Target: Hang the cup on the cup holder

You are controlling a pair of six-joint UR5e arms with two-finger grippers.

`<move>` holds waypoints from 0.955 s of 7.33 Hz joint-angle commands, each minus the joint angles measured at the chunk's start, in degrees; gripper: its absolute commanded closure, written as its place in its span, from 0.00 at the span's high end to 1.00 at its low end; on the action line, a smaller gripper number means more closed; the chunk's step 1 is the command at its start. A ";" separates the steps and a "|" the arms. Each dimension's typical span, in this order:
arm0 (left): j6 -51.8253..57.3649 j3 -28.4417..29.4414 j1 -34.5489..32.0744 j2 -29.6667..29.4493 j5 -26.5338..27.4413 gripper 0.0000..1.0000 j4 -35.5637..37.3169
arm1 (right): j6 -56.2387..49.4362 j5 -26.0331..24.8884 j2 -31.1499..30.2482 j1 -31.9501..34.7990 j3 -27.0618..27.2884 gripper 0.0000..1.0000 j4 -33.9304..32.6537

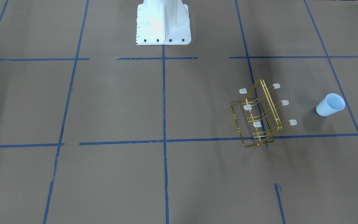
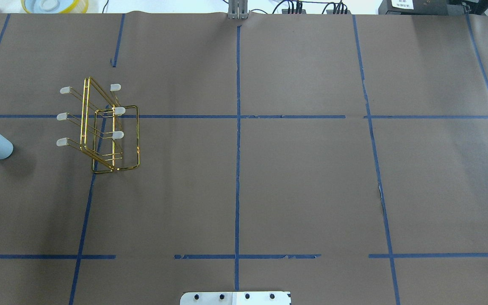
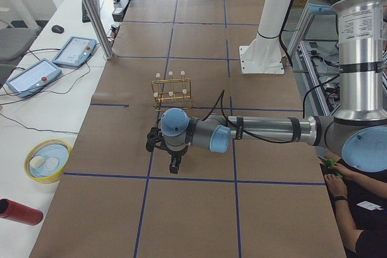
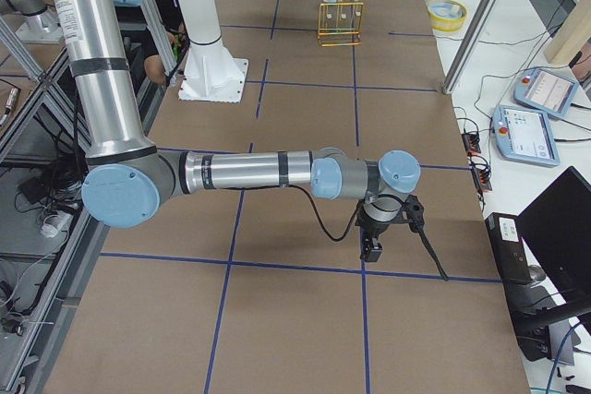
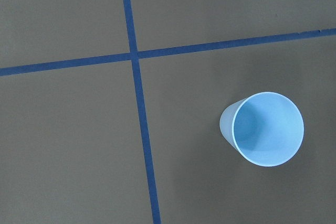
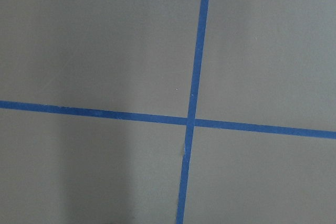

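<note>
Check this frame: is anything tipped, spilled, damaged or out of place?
Nothing stands out. The cup stands upright, mouth up and empty, apart from the rack. The rack stands on its base, turned slightly off the tape lines, all six prongs bare.

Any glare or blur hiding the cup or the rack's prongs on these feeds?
Front-facing view: robot base blown out white, cup and cup holder sharp. Overhead view: cup clipped by the frame's left edge, soft shadow beside it. Left wrist view: cup in focus, no glare.
</note>
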 commanded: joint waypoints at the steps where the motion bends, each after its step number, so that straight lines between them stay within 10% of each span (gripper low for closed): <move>1: -0.61 0.03 -0.21 0.01 0.48 1.00 0.03 | 0.00 0.00 0.00 0.02 -0.06 1.00 0.00; 5: -2.19 0.03 -0.21 0.01 0.49 1.00 -1.02 | 0.00 0.00 0.00 0.02 -0.06 1.00 0.00; 7: -7.42 -0.50 0.74 1.24 6.33 1.00 -16.13 | -0.09 0.00 0.00 0.02 0.02 1.00 0.00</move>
